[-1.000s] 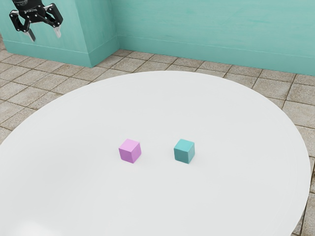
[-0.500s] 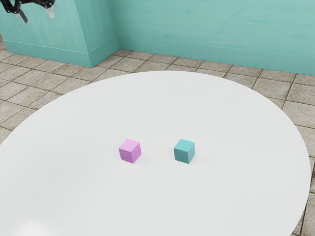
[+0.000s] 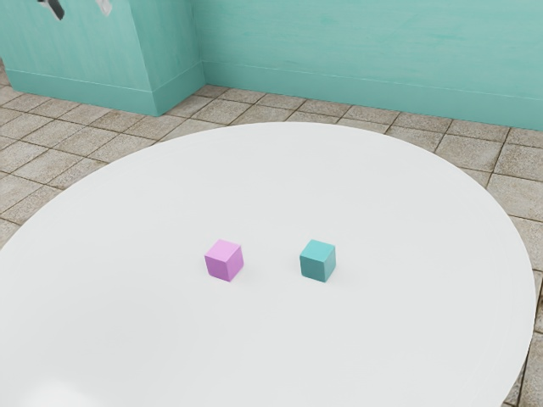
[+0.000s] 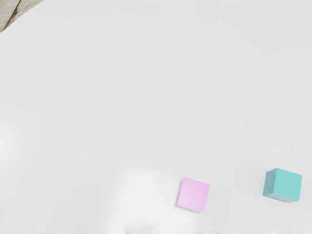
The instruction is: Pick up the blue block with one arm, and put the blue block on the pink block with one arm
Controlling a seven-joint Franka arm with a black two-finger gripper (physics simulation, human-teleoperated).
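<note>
The blue block (image 3: 317, 259) sits on the white worktop (image 3: 356, 170), near the pink block (image 3: 224, 259) but apart from it, on the exterior view's right. The pincer (image 3: 79, 7) hangs high at that view's upper left, well away from both blocks. Its fingertips are spread wide and grasp nothing.

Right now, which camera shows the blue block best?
The wrist view. There the blue block sits whole on the white table, its top and two sides showing, clearly apart from the pink block. The exterior view shows it too, from less steeply above, again apart from the pink block.
</note>
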